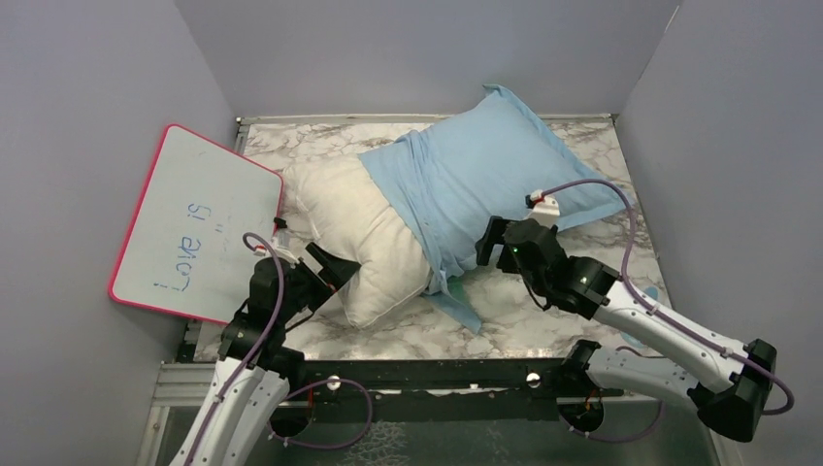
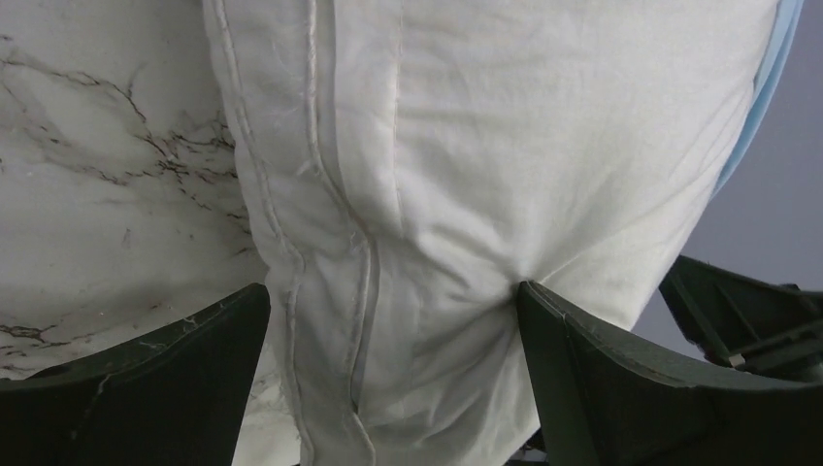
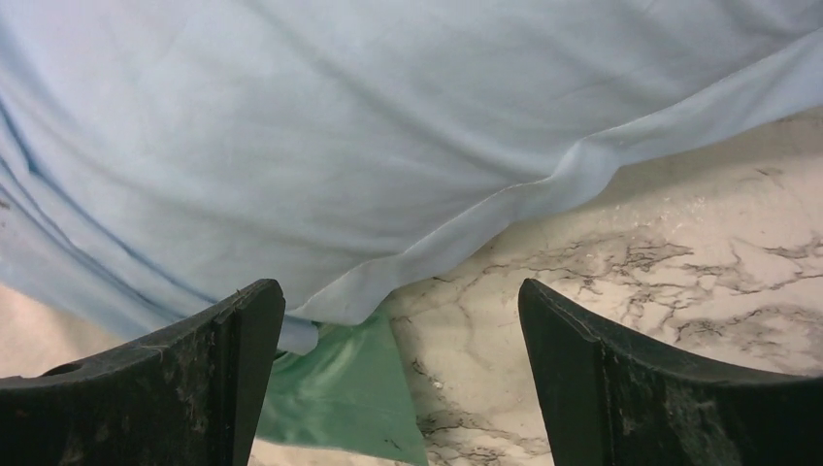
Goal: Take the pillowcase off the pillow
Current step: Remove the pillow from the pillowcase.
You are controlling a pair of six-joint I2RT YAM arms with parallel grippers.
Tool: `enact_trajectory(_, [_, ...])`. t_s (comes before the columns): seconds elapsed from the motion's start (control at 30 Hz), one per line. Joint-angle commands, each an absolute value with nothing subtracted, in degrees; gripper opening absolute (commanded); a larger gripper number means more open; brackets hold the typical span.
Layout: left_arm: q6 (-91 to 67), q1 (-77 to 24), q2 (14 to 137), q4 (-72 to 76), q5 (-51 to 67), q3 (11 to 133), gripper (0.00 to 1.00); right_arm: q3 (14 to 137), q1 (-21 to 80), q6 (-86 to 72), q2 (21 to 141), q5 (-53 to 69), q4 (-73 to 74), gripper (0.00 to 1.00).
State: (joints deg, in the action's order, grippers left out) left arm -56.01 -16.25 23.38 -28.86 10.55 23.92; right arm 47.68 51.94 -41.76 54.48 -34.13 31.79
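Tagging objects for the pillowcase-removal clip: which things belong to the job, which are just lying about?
Job: pillowcase, light blue, partly on; pillow, cream-white, near end bare.
Lying about: pink-framed whiteboard at the left wall; marble table, only the surface.

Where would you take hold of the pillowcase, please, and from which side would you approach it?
I'd take the pillowcase by its loose near edge, where it lies flat on the table clear of the pillow and the teal lining peeks out. Come in low from the near right side, so the right gripper's open fingers straddle that thin flap.
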Motion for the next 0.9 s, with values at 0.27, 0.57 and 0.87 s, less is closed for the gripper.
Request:
enact_trajectory(0.27, [-54.88, -16.34, 18.58, -33.61, 26.87, 24.10, 0.99, 40.04, 35.24, -45.09, 51.42, -8.13, 21.35, 0.95])
enact_trajectory(0.57, [-51.32, -16.35, 21.69, -31.95, 32.56, 21.90, 0.99, 32.38, 27.91, -47.81, 51.63, 2.45, 8.12, 0.91])
enact_trajectory(0.87, [-53.34, -16.30, 19.54, -31.71, 28.69, 21.51, 0.36, 28.35, 24.48, -50.97, 58.19, 6.63, -3.48, 0.49])
